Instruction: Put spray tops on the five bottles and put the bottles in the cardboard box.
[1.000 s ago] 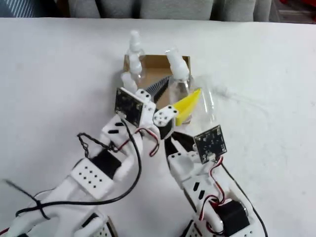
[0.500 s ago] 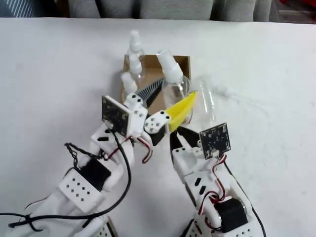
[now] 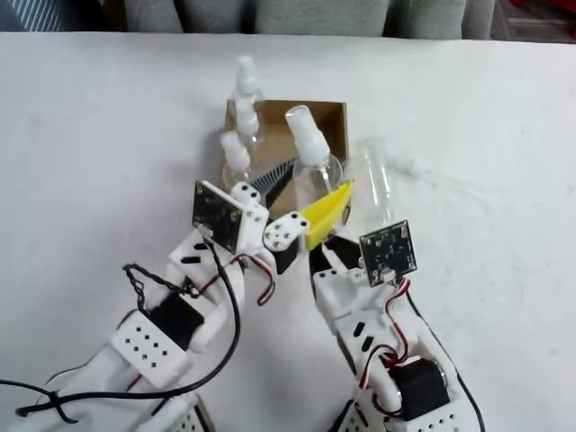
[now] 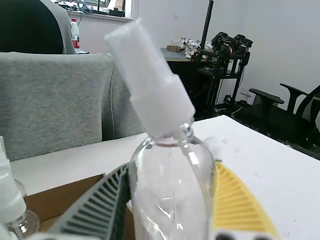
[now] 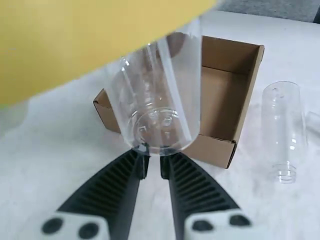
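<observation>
My left gripper [image 3: 317,180] is shut on a clear bottle [image 3: 315,166] with a white spray top [image 3: 303,133], held tilted at the near edge of the cardboard box [image 3: 338,112]. In the left wrist view the bottle [image 4: 170,175] sits between the grey finger [image 4: 100,210] and the yellow finger [image 4: 240,205]. My right gripper [image 3: 328,241] rests just in front of the box. Its black fingertips [image 5: 142,156] are slightly apart with nothing between them, right below the held bottle's base [image 5: 155,120]. A second clear bottle [image 3: 378,184] with no top lies on the table right of the box.
Three capped bottles [image 3: 241,117] stand at the left side of the box, one of them near the back corner. A small white spray top [image 3: 409,166] lies beside the uncapped bottle [image 5: 285,125]. White table stretches out on both sides. Grey chairs stand behind the far edge.
My left arm has drawn back and to the left, bringing the capped bottle from the box's right side toward its near middle. My right arm barely shifted.
</observation>
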